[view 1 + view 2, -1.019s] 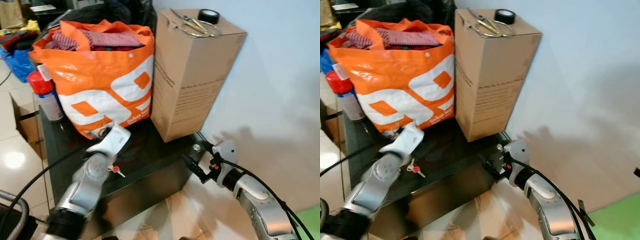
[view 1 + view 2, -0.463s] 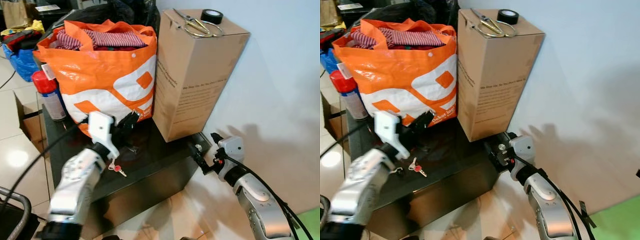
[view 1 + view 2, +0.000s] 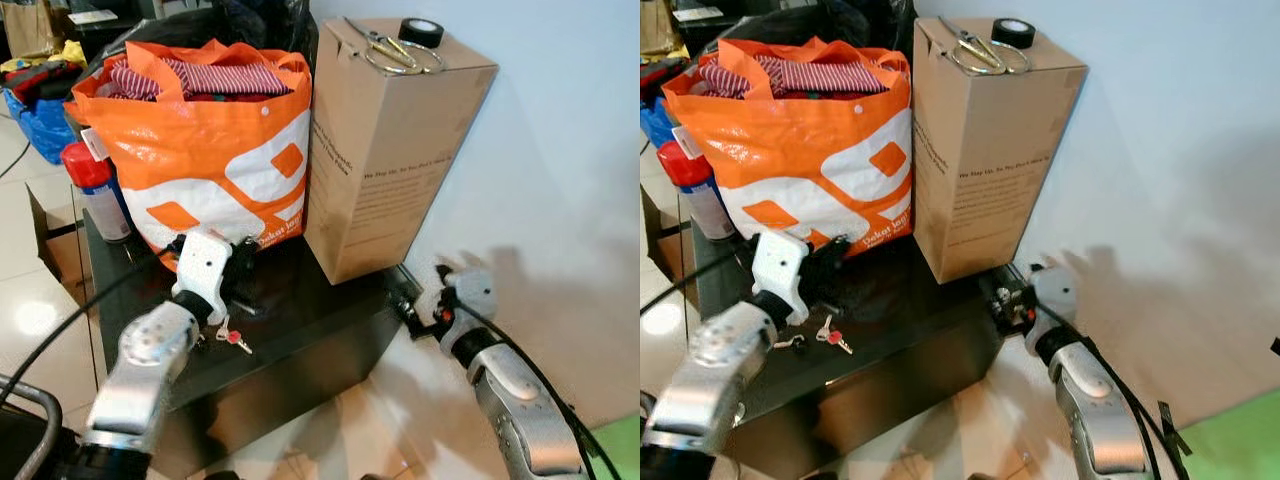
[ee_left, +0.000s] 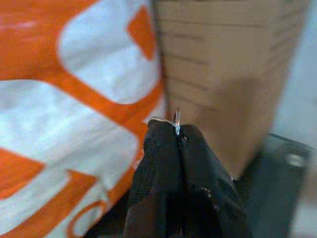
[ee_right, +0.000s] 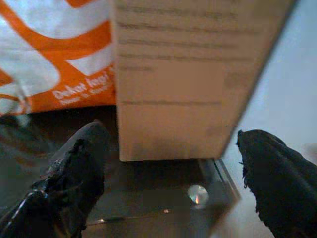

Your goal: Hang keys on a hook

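Observation:
The keys (image 3: pixel 235 339), with a red tag, lie on the black table (image 3: pixel 320 310) in front of the orange bag, just beside my left wrist. My left gripper (image 3: pixel 243 283) hovers well above the table between the bag and the keys, its fingers (image 4: pixel 168 163) pressed shut. A thin glint of metal (image 4: pixel 177 121) sticks out at their tips; what it is cannot be told. My right gripper (image 3: pixel 420 292) stands open at the table's right corner, below the cardboard box, with nothing between its fingers (image 5: pixel 74 168).
An orange and white bag (image 3: pixel 215 160) full of clothes and a tall cardboard box (image 3: pixel 390 150) stand on the table. Scissors (image 3: pixel 385 48) and a tape roll (image 3: pixel 420 32) lie on the box. A red-capped spray can (image 3: pixel 95 190) stands left. A white wall (image 3: pixel 560 150) is on the right.
My left gripper has swung out from over the keys and lifted in front of the bag. The right gripper has drifted slightly right. The keys stayed put.

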